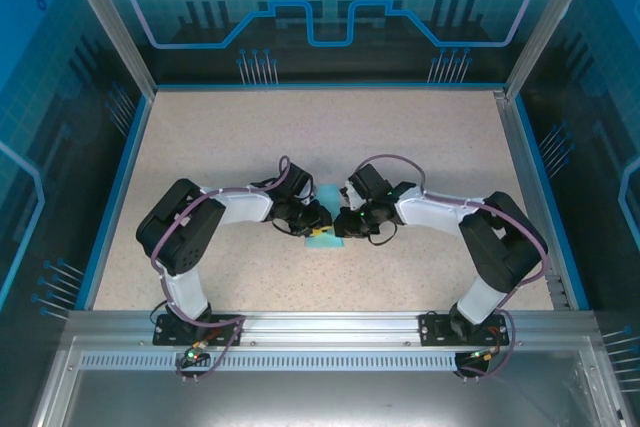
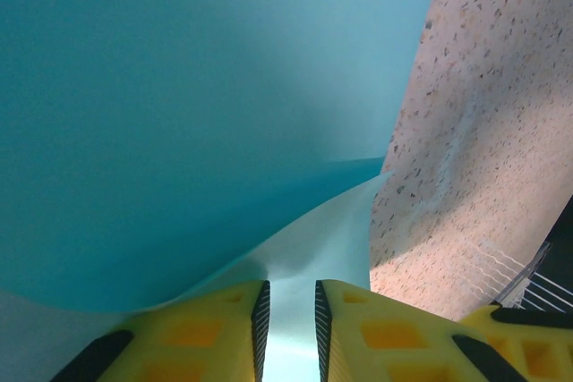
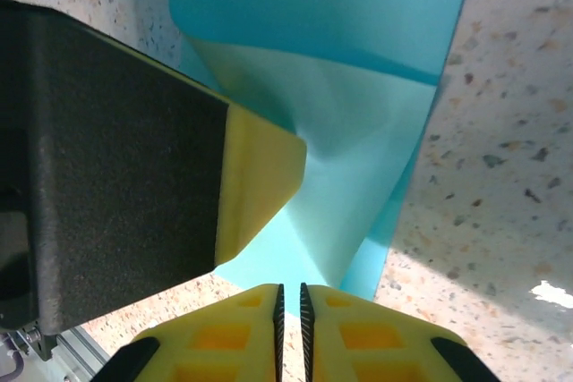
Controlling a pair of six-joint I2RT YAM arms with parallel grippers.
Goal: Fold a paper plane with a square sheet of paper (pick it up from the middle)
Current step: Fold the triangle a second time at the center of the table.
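The square sheet of paper (image 1: 331, 192) lies mid-table, light cyan, partly folded and lifted, with both grippers meeting over it. My left gripper (image 1: 314, 229) comes in from the left. In the left wrist view its jaws (image 2: 288, 291) stand apart with the paper (image 2: 179, 114) running through the gap and curling up in front. My right gripper (image 1: 346, 220) faces it from the right. In the right wrist view its fingertips (image 3: 289, 292) are a narrow slit apart at the paper's (image 3: 358, 131) near edge, with table showing through the slit. The left gripper's yellow finger (image 3: 260, 167) rests on the paper there.
The speckled beige tabletop (image 1: 420, 137) has a blue rim and clear walls round it. An aluminium rail (image 1: 330, 327) carries both arm bases at the near edge. Open table lies behind and to both sides of the grippers.
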